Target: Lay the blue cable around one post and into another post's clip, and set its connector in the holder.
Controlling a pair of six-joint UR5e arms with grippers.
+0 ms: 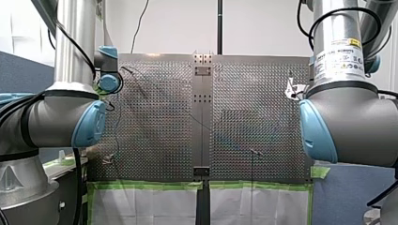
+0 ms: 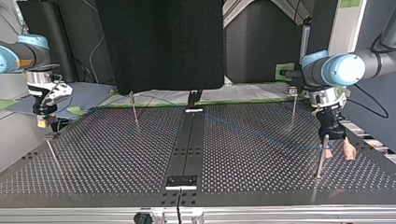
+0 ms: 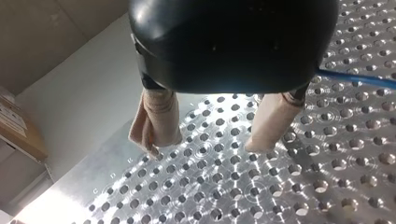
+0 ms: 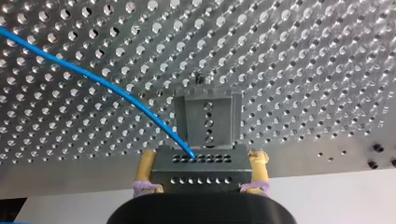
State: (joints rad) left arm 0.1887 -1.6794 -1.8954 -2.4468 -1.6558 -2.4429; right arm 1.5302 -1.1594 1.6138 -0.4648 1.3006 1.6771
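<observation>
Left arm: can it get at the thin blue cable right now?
Probably yes. My left arm's black gripper with beige pads is open and empty, and the thin blue cable passes just beside it over the perforated metal table. A thin metal post stands close by.

Counter (image 2: 116, 154) centre free betw. far post (image 2: 134, 108) & near post (image 2: 320, 158). Blue cable (image 2: 266, 133) strung low across top view's right half. Near post just beside my left claw (image 2: 338, 153), gap betw. pads free. Holder (image 4: 208, 116) right ahead of connector (image 4: 201, 171) in right claw (image 4: 201, 158).
</observation>
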